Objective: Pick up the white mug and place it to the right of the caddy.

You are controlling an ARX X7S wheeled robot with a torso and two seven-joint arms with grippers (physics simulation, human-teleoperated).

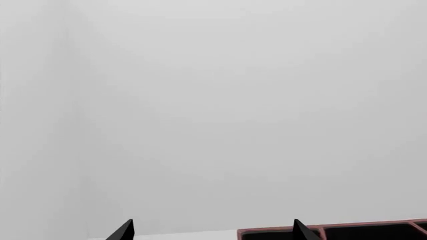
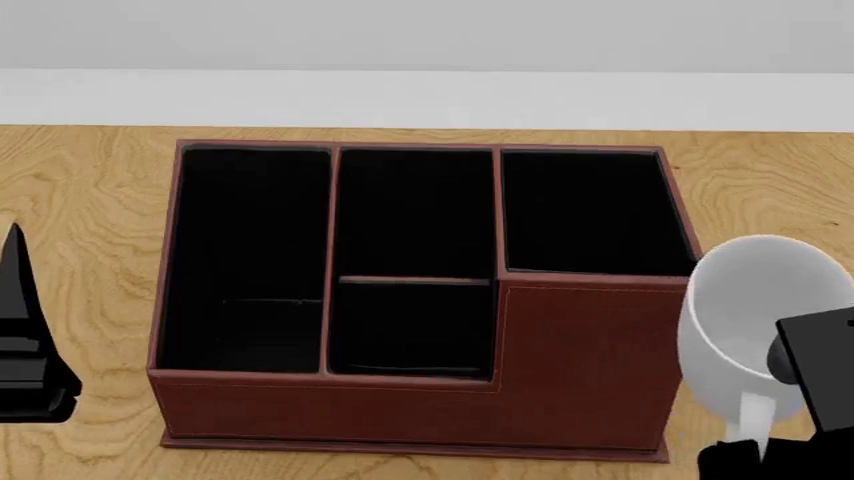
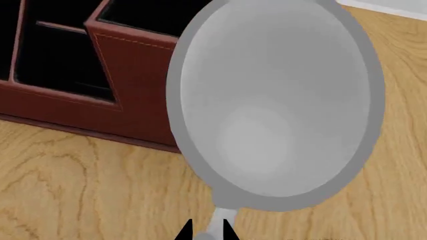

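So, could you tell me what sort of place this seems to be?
Probably a desk or office tabletop in a bare simulated room: a wood-grain table carries a leather-look caddy with black-lined compartments and a white mug, with a plain pale wall behind.

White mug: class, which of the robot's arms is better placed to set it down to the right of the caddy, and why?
Right. The right hand grips the white mug by its handle, beside the caddy's right wall. The left hand sits across the caddy.
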